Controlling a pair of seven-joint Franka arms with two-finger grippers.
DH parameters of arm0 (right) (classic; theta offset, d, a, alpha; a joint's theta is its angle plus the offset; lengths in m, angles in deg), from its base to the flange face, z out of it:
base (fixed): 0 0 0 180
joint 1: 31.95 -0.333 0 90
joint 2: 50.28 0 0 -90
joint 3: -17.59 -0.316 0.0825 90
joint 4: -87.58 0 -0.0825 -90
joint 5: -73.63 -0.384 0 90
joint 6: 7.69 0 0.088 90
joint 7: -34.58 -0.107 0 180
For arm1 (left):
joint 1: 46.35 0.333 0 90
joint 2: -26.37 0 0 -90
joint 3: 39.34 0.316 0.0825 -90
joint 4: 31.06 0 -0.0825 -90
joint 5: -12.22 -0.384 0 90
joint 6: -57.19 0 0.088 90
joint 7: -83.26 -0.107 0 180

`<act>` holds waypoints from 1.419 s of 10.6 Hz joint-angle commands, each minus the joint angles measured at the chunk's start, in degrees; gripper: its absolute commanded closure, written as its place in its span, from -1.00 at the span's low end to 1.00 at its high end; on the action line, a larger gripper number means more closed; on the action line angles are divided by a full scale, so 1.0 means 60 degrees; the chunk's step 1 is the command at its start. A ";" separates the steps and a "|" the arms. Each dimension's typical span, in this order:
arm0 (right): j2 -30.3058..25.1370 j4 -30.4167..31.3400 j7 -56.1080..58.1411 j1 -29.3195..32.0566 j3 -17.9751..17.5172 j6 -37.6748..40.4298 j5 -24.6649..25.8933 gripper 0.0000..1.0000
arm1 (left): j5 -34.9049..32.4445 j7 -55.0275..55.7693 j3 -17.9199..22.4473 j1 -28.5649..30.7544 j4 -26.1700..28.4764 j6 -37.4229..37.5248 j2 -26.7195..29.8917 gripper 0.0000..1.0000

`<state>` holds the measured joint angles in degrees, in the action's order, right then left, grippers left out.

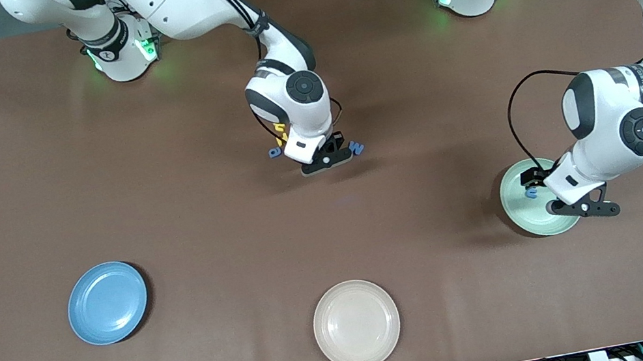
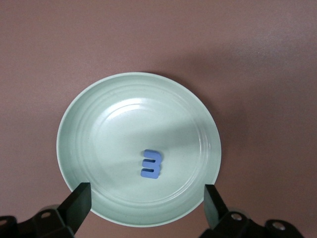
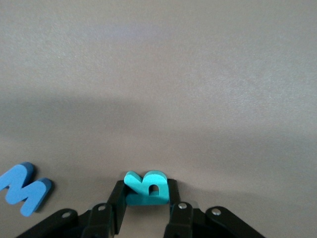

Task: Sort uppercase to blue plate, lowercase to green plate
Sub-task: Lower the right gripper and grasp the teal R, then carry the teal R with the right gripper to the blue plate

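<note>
The right gripper (image 3: 147, 198) had its two black fingers (image 3: 116, 201) closed on the small teal-green foam letter R (image 3: 147, 187), pinching it from both sides low over the brown table (image 1: 32, 192) at mid-table. Just beside that gripper lay the dark blue foam letter W (image 3: 24, 188), flat on the table and apart from the R; in the front view it showed at the gripper's edge toward the left arm's end (image 1: 357, 148). On the gripper's other flank, toward the right arm's end, a small blue rounded foam letter (image 1: 274, 152) rested on the table, with a yellow foam letter (image 1: 281, 131) showing partly from under the right wrist.

The left gripper (image 2: 146, 201) hung with its jaws spread wide and nothing between them, over the round pale mint-green plate (image 2: 89, 124) toward the left arm's end of the table. One light blue m-shaped foam letter (image 2: 151, 164) lay flat inside that plate, off its middle, clear of both fingers.

The round sky-blue plate (image 1: 107, 303) sat toward the right arm's end of the table, with no letter in it. A round cream-white plate (image 1: 357, 324) stood nearest the front camera, between the two coloured plates.
</note>
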<state>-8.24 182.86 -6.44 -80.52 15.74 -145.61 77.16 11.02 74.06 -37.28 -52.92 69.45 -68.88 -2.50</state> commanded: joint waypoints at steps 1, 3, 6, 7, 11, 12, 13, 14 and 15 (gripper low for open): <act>0.0055 -0.0029 -0.0063 0.0037 0.0016 -0.0026 0.0100 1.00 | 0.0068 -0.0195 0.0155 -0.0166 -0.0097 0.0079 -0.0051 -1.00; -0.0179 -0.0131 -0.0063 0.0372 0.0045 -0.0012 0.0115 1.00 | 0.0068 -0.0210 0.0125 -0.0283 -0.0097 0.0079 0.0037 -1.00; -0.0443 -0.0759 0.0679 0.1455 0.0453 0.1448 0.0305 1.00 | 0.0068 -0.0239 0.0023 -0.0911 -0.0184 0.0079 0.0169 -1.00; -0.0444 -0.1197 0.1206 0.1778 0.0803 0.2048 0.0306 1.00 | 0.0083 -0.0413 -0.0253 -0.0986 -0.0243 0.0094 0.0169 -1.00; -0.0342 -0.2212 0.4628 0.4511 0.1188 0.2845 0.0350 1.00 | 0.0171 -0.1760 -0.1497 -0.1074 -0.0243 0.0080 0.0184 -1.00; -0.0268 -0.2299 0.5741 0.5202 0.1173 0.2787 0.0350 1.00 | 0.0098 -0.1966 -0.1747 -0.1205 -0.0330 0.0036 0.0140 -1.00; -0.0181 -0.2315 0.6825 0.5760 0.1188 0.2656 0.0350 1.00 | 0.0083 -0.2113 -0.1982 -0.1453 -0.0491 0.0021 0.0082 -1.00; -0.0136 -0.2300 0.7880 0.6331 0.1173 0.2422 0.0335 1.00 | 0.0097 -0.2114 -0.2115 -0.1774 -0.0550 0.0006 0.0081 -1.00; -0.0020 -0.2300 0.8485 0.6714 0.1173 0.2202 0.0335 1.00 | 0.0141 -0.2100 -0.2116 -0.2213 -0.0768 0.0006 0.0009 -1.00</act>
<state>-9.86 170.38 39.92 -42.78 23.86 -131.33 78.39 11.02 63.01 -50.12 -63.23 66.58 -69.02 -2.21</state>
